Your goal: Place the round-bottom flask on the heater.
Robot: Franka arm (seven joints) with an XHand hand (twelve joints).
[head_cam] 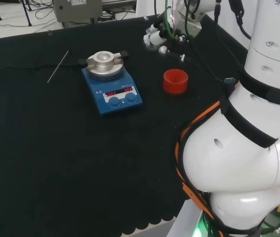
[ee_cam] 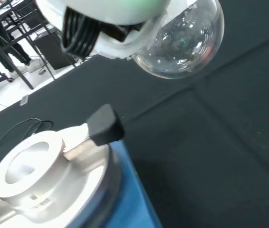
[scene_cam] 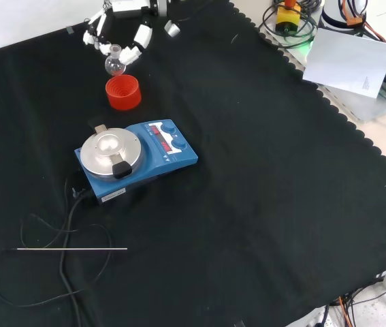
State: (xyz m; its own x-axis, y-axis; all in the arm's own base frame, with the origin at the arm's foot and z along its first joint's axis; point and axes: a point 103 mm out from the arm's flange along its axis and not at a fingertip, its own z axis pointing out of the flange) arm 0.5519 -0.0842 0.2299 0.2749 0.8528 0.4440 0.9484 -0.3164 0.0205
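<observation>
Item one, surroundings: I log a desk [scene_cam: 261, 204] under black cloth. On it stands a blue heater [scene_cam: 138, 158] with a round silver top plate and red displays; a black cable [scene_cam: 63, 231] trails from it across the cloth. In the front view a thin metal rod [scene_cam: 71, 249] lies flat on the cloth below the heater, well apart from it. A red ribbed ring stand [scene_cam: 123, 92] sits on the cloth between the heater and the robot hand, with nothing on it.

Item two, task piece: the round-bottom flask [scene_cam: 115, 65], clear glass, globe-shaped with a short neck upward. I see no liquid in it. It hangs in the air just above the stand in the front view; in the wrist view its bulb [ee_cam: 181, 40] shows off to the side of the heater's plate, not over it.

Item three, robot hand [scene_cam: 121, 37]: at the top of the front view, white fingers curled downward and pinching the flask at its neck. In the head view the robot hand [head_cam: 160, 37] is beyond the stand.
</observation>
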